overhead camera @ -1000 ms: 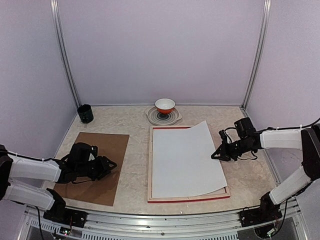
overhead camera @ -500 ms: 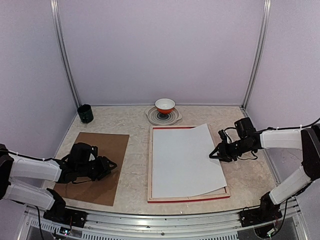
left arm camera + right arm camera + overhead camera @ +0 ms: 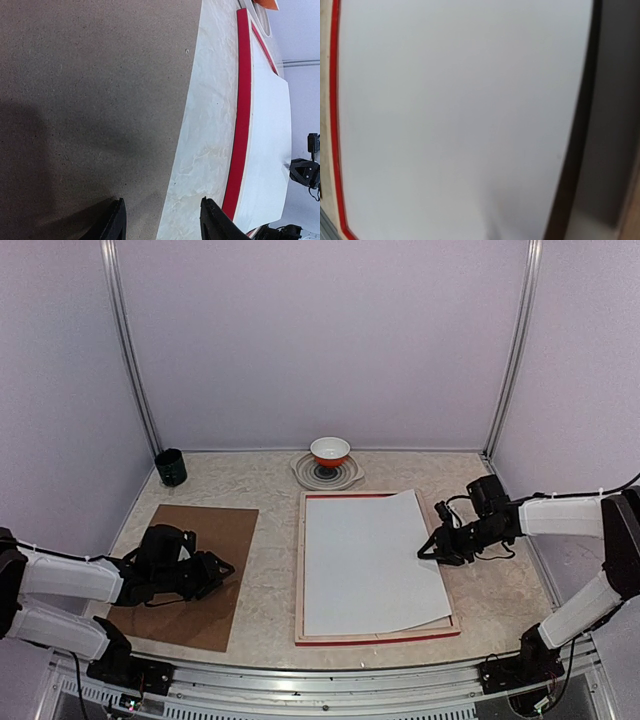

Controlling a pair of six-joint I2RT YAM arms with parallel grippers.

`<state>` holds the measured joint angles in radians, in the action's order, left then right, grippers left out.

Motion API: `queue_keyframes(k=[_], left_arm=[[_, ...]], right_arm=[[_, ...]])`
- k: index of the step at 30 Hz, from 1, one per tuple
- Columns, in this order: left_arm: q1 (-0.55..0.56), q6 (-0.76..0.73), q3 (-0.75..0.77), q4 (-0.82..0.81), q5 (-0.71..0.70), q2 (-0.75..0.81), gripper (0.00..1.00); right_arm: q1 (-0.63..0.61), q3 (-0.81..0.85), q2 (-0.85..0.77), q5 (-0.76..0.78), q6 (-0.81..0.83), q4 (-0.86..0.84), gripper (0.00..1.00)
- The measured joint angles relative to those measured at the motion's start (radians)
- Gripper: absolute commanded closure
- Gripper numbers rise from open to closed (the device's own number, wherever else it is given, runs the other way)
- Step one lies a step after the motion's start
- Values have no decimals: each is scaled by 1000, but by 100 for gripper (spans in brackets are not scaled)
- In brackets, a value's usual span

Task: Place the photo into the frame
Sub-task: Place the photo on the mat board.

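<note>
Over the red frame (image 3: 380, 639), the photo (image 3: 370, 560) lies white back up and slightly askew, its right edge riding the rim. Thin, light and likely floppy, it is best pinched at an edge. The right gripper (image 3: 430, 548) sits at that edge, its grip unclear. The left gripper (image 3: 222, 568) hovers parted and empty over the brown backing board (image 3: 215, 530).

The photo (image 3: 370, 565) shows a plain white face, and the frame (image 3: 299, 570) is pale wood edged in glossy red. The backing board (image 3: 205, 550) is speckled brown on a cream marbled table (image 3: 270, 540). The bowl (image 3: 330, 449) is orange-red outside and white inside.
</note>
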<state>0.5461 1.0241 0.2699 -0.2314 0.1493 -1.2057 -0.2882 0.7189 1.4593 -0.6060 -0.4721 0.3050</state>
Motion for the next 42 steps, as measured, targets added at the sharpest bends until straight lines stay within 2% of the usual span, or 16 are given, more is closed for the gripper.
queue_keyframes(k=[6,10,14,15,16,17,26,30,36,42], left_arm=[[1,0,0,0,0,-5,50],[4,1,0,0,0,-6,50],[5,0,0,0,-1,-6,50],[5,0,0,0,-2,-5,49],[5,0,0,0,-4,-5,48],[5,0,0,1,-5,-3,45],[-26,-32,46,72,-38,27,15],[-85,-73,91,140,-71,61,1],[-229,-149,151,275,-130,122,1],[-372,-211,190,413,-233,163,1]], right_arm=[[-24,15,0,6,11,20,62],[-47,38,7,19,19,39,53],[-56,77,7,80,35,92,34],[-56,90,5,104,44,112,24],[-56,104,-1,129,50,133,6],[-56,121,-10,160,58,159,1],[-56,287,-138,415,121,308,1],[-49,298,-160,391,127,306,1],[-51,258,-124,232,104,235,1],[-91,270,-92,158,82,186,1]])
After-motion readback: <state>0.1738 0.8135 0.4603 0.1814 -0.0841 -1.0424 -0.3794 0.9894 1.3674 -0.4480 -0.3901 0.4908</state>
